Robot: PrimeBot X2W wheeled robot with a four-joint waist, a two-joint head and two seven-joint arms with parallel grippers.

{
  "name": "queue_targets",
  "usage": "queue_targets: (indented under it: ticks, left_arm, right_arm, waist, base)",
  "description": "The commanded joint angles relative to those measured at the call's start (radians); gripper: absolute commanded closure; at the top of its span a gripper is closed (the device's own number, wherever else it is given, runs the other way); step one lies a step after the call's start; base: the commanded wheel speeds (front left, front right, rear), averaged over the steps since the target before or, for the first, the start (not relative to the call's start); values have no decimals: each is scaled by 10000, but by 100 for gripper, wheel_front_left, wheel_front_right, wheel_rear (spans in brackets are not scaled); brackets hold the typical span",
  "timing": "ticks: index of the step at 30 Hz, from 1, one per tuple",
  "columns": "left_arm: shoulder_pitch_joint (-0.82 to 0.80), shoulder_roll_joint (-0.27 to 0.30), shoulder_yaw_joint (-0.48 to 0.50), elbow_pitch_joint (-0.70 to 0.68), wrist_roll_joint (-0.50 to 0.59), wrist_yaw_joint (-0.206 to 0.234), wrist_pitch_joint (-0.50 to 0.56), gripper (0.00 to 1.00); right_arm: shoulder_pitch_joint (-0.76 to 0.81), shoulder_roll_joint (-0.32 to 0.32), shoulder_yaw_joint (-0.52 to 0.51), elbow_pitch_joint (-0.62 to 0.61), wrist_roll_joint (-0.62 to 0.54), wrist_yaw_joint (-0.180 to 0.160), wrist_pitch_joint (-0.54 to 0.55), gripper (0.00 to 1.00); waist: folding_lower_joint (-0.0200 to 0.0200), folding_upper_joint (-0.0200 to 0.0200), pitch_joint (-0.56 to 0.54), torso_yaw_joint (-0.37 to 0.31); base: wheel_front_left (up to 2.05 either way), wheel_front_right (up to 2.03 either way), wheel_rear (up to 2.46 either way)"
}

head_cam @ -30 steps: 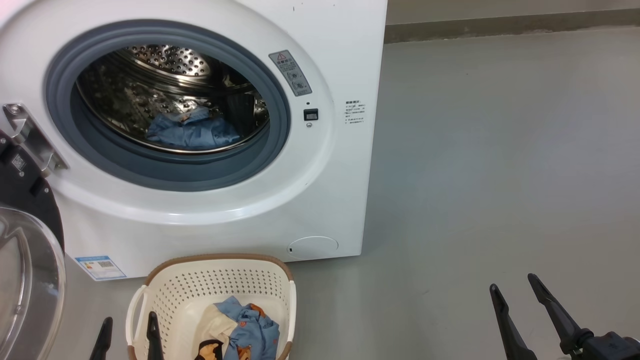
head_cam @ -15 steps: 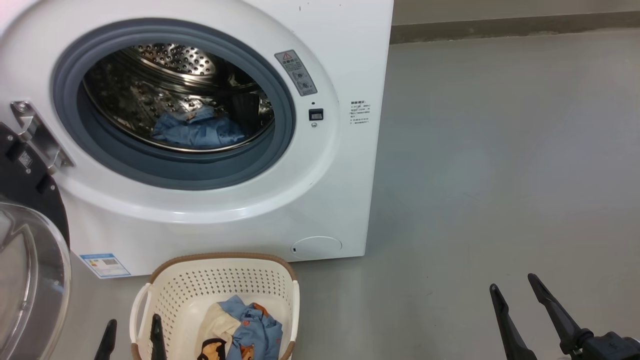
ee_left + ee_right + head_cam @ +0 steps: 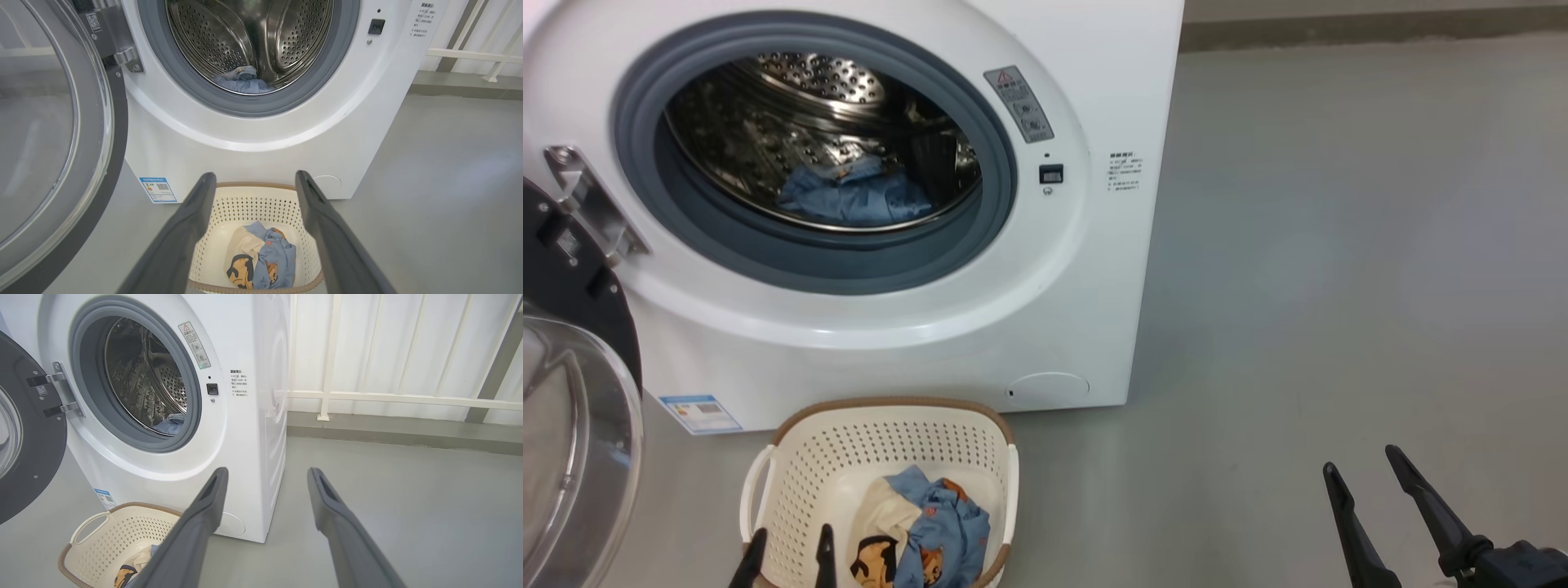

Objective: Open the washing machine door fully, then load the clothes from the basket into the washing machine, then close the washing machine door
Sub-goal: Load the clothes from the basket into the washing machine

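The white washing machine [image 3: 1062, 327] stands with its door [image 3: 572, 425] swung open to the left; the door's black rim and glass bowl [image 3: 36, 122] fill the left of the left wrist view. One blue garment [image 3: 854, 196] lies in the steel drum. The basket [image 3: 792, 482] sits on the floor before the machine, holding blue, cream and orange-print clothes [image 3: 923, 531]. My left gripper [image 3: 788, 543] is open at the basket's near left edge, nothing between its fingers [image 3: 196, 212]. My right gripper [image 3: 1360, 461] is open over bare floor, far right of the basket.
Grey floor [image 3: 1339, 245] stretches right of the machine. A white railing [image 3: 388, 398] and a low kerb run along the back wall. The open door juts out at the left beside the basket.
The head camera has shifted, so the whole scene sits further right. My left gripper's fingers have moved right, from beside the basket's left handle to its near left edge. The right gripper holds still.
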Motion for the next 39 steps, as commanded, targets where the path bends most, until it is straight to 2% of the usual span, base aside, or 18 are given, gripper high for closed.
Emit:
queue_targets:
  ticks: [1, 8, 17, 31, 35, 39]
  left_arm:
    - [-773, -38, 238, 332, -130, -179, 19, 0]
    - [-2077, -471, -256, 2701, -370, -950, 261, 0]
    - [-4693, -1352, -682, 6323, -568, -1832, 347, 0]
    - [-8164, -1846, -704, 10376, -1043, -2399, 488, 0]
    - [-8971, -1762, -819, 11138, -1000, -2578, 790, 0]
    - [-9576, -1511, -810, 11564, -1011, -2544, 990, 0]
  right_arm:
    - [-373, -224, 226, -314, 30, 16, -48, 0]
    - [-695, -439, 251, -480, 162, 16, -48, 0]
    - [-1538, -643, 253, -812, 376, 16, -48, 0]
    - [-3246, -626, 490, -1106, 719, 16, -48, 0]
    - [-3718, -570, 606, -1208, 827, 16, -48, 0]
    - [-4213, -417, 745, -1267, 928, 16, -48, 0]
  waist:
    - [0, 0, 247, -14]
    - [0, 0, 1142, -128]
    - [0, 0, 2940, -284]
    - [0, 0, 5746, -972]
    - [0, 0, 6612, -1336]
    - [0, 0, 7445, -1719]
  base:
    - [0, 0, 0]
    - [0, 0, 0]
    - [0, 0, 0]
    - [0, 0, 0]
    - [0, 0, 0]
    - [0, 0, 0]
